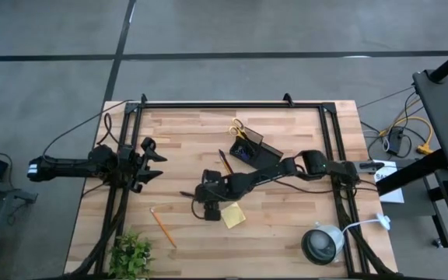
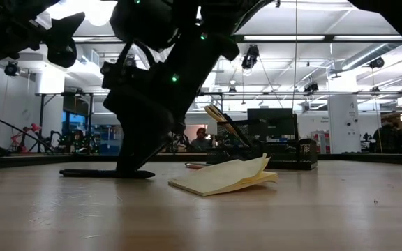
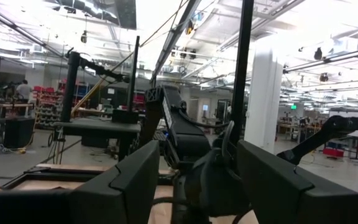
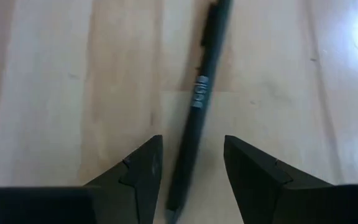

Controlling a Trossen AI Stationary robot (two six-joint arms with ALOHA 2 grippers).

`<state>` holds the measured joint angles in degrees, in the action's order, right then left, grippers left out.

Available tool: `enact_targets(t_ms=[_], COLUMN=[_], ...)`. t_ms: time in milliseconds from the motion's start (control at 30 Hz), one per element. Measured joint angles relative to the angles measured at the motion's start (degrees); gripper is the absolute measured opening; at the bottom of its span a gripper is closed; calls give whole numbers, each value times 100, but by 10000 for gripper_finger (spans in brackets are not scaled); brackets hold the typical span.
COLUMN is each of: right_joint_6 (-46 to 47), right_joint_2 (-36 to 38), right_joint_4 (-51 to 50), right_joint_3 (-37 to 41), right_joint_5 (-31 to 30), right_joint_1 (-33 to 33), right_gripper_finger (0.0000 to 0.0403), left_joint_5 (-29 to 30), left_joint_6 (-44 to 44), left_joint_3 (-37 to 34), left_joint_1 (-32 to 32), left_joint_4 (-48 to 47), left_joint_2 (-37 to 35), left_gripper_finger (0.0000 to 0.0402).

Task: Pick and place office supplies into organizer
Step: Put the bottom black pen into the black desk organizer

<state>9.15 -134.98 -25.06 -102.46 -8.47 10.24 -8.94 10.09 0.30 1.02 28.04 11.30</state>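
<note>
A large workshop with ceiling lights and desks stretches behind the butcher-block table (image 1: 286,233), its pale wooden planks smooth and matte. Taking the table centre in the high view as the clock's hub, the black organizer (image 1: 253,149) sits near twelve o'clock with yellow-handled scissors (image 1: 239,128) standing in it. The left gripper (image 1: 152,162) waits at nine o'clock, jaws wide and empty. The right gripper (image 1: 195,196) hangs low just below the hub, its jaws open and straddling a thin black pen (image 4: 194,118) that lies flat on the wood, not yet pinched. To do this well, it should likely settle until the fingertips nearly touch the table, centre the slim, slick barrel between them, then close squarely so the pen does not roll away. A square sticky-note pad (image 1: 233,215) with curling yellow leaves lies at six o'clock; an orange pencil (image 1: 162,224) at seven.
</note>
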Motion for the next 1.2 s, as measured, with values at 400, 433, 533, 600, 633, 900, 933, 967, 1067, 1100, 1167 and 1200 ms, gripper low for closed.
enact_targets(t_ms=[400, 433, 533, 600, 633, 900, 933, 967, 1067, 1100, 1167, 1200], right_joint_6=[126, 124, 102, 22, -36, -160, -67, 20, 235, 362, 667, 889], right_joint_2=[10, -7, -38, -89, -108, -111, -87, -41, 112, 178, 306, 413], right_joint_4=[-82, -118, -200, -245, -248, -288, -313, -327, -441, -502, -554, -582], right_joint_3=[155, 155, 144, 141, 140, 144, 137, 132, 164, 178, 182, 182], right_joint_5=[-274, -233, -176, -50, 91, 338, 339, 305, -87, -250, -582, -781], right_joint_1=[2, 2, 0, -8, -17, -60, -81, -99, -130, -149, -210, -234], right_gripper_finger=[106, 100, 75, 57, 49, 31, 31, 31, 30, 30, 29, 29], left_joint_5=[1, 1, 1, -1, 1, -1, 1, 1, 1, -1, 1, -1], left_joint_6=[0, 0, 0, 0, 0, 0, 0, 0, 0, 0, 0, 0], left_joint_3=[0, 0, 0, 0, 0, 0, 0, 0, 0, 0, 0, 0], left_joint_1=[1, 0, 0, 0, 0, 1, 0, 1, 1, -1, -1, 0], left_joint_4=[-3, -1, -1, -3, -3, -4, -2, 1, -2, 1, -1, 0], left_joint_2=[-8, -8, -9, -4, -10, -9, -10, -5, -8, -10, -8, -8], left_gripper_finger=[201, 201, 201, 201, 201, 201, 201, 201, 201, 201, 201, 201])
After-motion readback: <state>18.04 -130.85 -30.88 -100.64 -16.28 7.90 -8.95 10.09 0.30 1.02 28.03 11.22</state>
